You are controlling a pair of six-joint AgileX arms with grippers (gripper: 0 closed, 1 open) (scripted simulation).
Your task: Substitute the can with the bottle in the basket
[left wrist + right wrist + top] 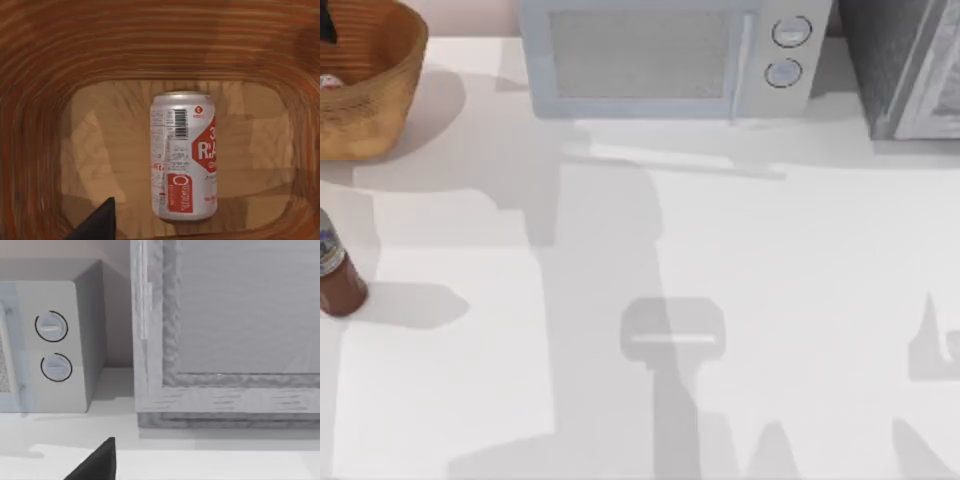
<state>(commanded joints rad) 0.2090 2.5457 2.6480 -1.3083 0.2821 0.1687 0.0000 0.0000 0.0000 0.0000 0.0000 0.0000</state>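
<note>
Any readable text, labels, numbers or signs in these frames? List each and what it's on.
"RA", cut off at the can's edge: large white letters on its red label.
"3", partly visible above those letters, same label.
Barcode and fine print on the can: too small to read.
Vertical white word on the can's lower red panel: blurred, unreadable.
Bottle blue-and-white label: too small to read.
Microwave dials: no markings legible.

Bright, even light — soft grey shadows fall across the white table (720, 250), no glare.
</note>
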